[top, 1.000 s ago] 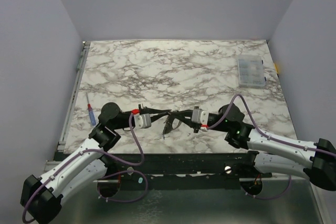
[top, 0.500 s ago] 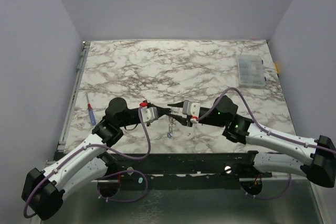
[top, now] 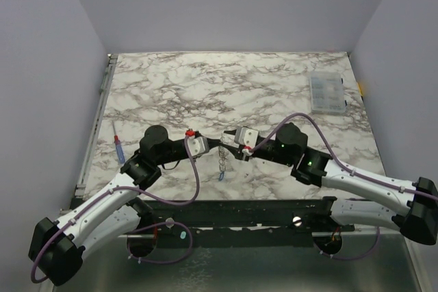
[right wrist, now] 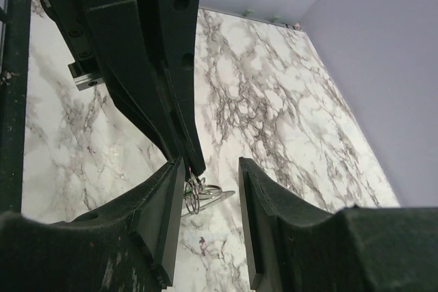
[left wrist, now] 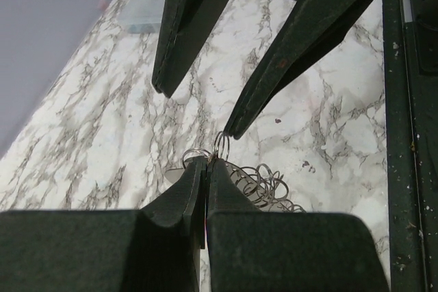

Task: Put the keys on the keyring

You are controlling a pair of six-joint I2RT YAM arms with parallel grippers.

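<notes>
Marble table (top: 274, 80), both arms reaching in and meeting near its middle: left arm (top: 102, 203) from 8 o'clock, right arm (top: 356, 182) from 4. Plastic box (top: 327, 94) is well off at 2 o'clock and the pen tool (top: 118, 148) at 9; neither is in play.

Left gripper (left wrist: 207, 169) is clenched, pinching the keyring (left wrist: 221, 145) at its very tips, up off the table. Right gripper (right wrist: 211, 169) is released, jaws apart. From the left wrist, one of the right gripper's fingertips (left wrist: 233, 128) touches the ring's top; the other stands clear at 10 o'clock.

Chain (top: 222, 158) drops from the ring toward 6 o'clock overhead, long axis 12–6. Blue key (top: 220, 176) is at the chain's lower end; can't tell if it's dangling or resting on the table. Green key: can't find it in any view.

My read: ring sits between the two tips, left at its 9, right at its 3. Right is the free one, so the next move is its. Ring lies just inside the spread jaws, hard against the 9 o'clock finger. Thin wire, so it could slip.
</notes>
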